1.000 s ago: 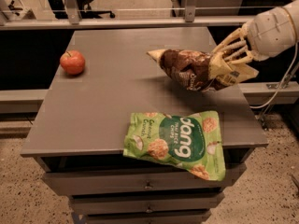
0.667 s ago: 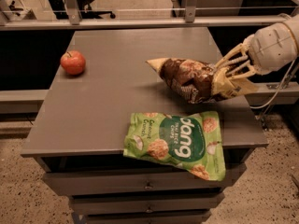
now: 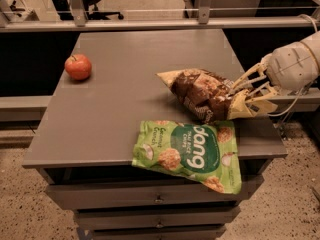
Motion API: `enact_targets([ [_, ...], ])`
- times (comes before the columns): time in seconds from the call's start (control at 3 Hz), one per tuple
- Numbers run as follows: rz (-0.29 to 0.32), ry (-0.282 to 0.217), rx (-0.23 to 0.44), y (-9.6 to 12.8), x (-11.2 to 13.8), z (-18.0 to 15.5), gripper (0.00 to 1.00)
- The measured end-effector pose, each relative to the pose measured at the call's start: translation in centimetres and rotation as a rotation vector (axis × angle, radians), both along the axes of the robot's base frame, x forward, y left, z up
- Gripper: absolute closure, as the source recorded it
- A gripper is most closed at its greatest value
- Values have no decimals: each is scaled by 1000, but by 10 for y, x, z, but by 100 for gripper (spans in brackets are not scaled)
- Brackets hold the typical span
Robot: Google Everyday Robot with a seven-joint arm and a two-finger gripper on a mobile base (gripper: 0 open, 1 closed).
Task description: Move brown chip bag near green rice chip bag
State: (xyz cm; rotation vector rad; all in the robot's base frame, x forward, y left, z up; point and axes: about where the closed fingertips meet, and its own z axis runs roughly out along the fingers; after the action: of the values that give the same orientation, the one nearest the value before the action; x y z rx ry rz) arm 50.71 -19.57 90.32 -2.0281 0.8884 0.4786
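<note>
Lowered and drawn toward the table's front edge since the earlier frames, the brown chip bag (image 3: pixel 197 91) is now just behind the green rice chip bag (image 3: pixel 192 153). It is being released at its cream right end by the gripper (image 3: pixel 246 98), whose pale fingers (image 3: pixel 250 76) are spreading open at the crinkled foil. The gripper is seen at the right edge of the table (image 3: pixel 125 109), with the white arm (image 3: pixel 295 64) reaching in from the right. The brown bag is tilted, its pointed left end low toward the table's middle. Whether its lower edge touches the table or the green bag cannot be told. The green bag is laid flat at the front, one corner hanging over the drawers (image 3: pixel 160 200). A red apple (image 3: pixel 78 66) is seen well apart, near the left edge.
</note>
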Motion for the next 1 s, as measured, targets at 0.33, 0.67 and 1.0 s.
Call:
enact_targets([
  [0.33,3,13,-9,-1,0,-2,14],
  [0.67,-19,10,-42,-1,7,17,0],
  [1.0,-97,-31,-83,-6,23,61,0],
])
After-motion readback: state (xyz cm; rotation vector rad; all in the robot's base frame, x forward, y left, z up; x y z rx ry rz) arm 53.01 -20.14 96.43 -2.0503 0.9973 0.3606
